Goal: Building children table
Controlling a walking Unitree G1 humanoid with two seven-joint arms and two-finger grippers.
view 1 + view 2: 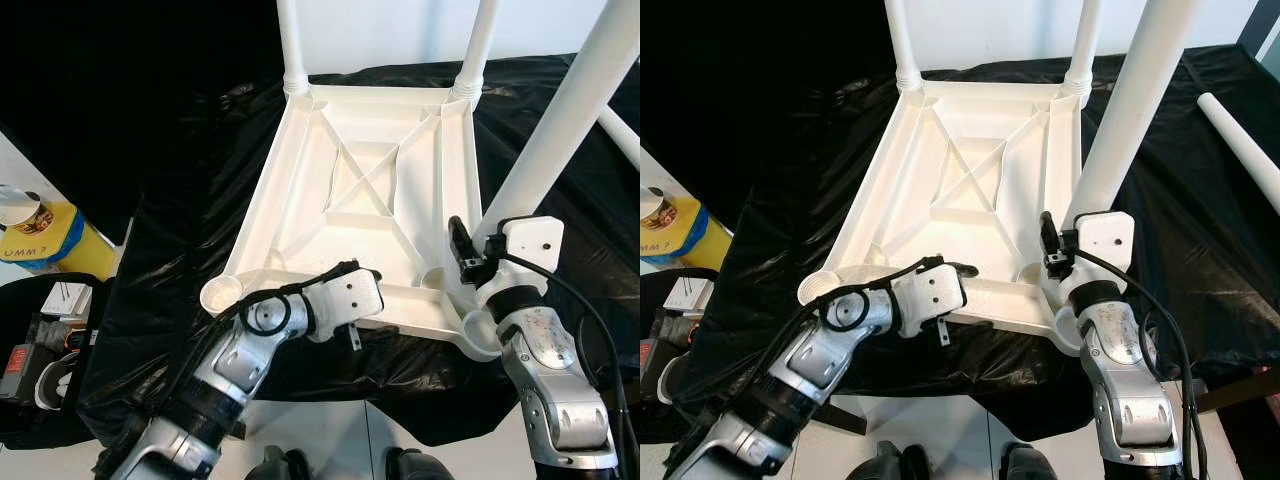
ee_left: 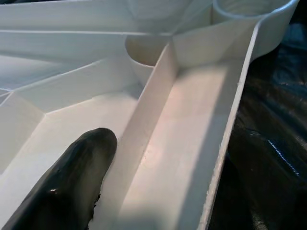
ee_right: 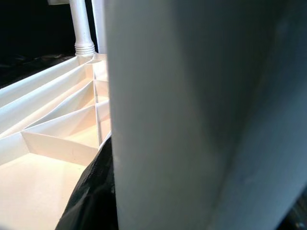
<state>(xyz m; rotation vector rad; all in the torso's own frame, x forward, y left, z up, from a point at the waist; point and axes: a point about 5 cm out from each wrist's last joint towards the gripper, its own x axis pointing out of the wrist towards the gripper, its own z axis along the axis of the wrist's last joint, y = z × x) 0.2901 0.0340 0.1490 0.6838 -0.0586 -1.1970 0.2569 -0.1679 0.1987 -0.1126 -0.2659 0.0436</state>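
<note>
Both grippers sit nearest. Tabletop [image 1: 380,170] lies upside down on black sheeting [image 1: 180,240]; stiff, light plastic, probably slippery, so grab ribs or rim. Right gripper [image 1: 478,262] clamps the near-right leg [image 1: 560,120]. Left gripper [image 1: 352,290] rests on the near rim; its pincer gap I can't tell. Leg tops are cropped.

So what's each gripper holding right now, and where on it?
The right gripper grips a white table leg near its lower end, at the socket. The left gripper holds the upturned tabletop by its near edge rib.
</note>
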